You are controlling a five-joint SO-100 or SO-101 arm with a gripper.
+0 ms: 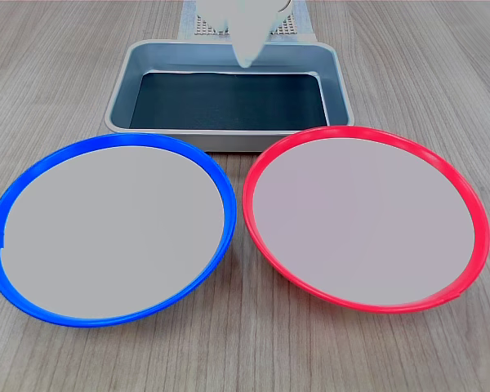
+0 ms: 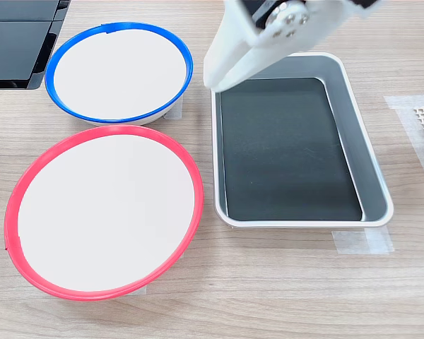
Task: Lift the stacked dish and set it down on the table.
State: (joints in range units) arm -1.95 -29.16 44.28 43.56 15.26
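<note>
Below my claw (image 2: 222,74), seen whole only in the second exterior view, lies the grey metal tray (image 2: 373,185), a rounded rectangle with smooth dull walls and a flat dark bottom. My two white plastic fingers taper to one pale tip above the tray's corner; I see no gap between them there, but I cannot tell for sure whether they are pressed together, and they grip nothing. In the first exterior view only a blurred white tip (image 1: 247,45) of me hangs over the tray's far wall.

The red-rimmed dish (image 2: 191,176) sits flat on the wood-grain table (image 2: 268,282), well apart from my claw, just beside the tray; it is round and shallow, with a glossy red lip and a matte pale grey centre. The blue-rimmed plate (image 2: 187,63) of the same shape rests beside it, near my claw.

Only the second exterior view shows a strip of pale tape (image 2: 353,241) at the tray's edge and a black object (image 2: 18,42) in the corner.
</note>
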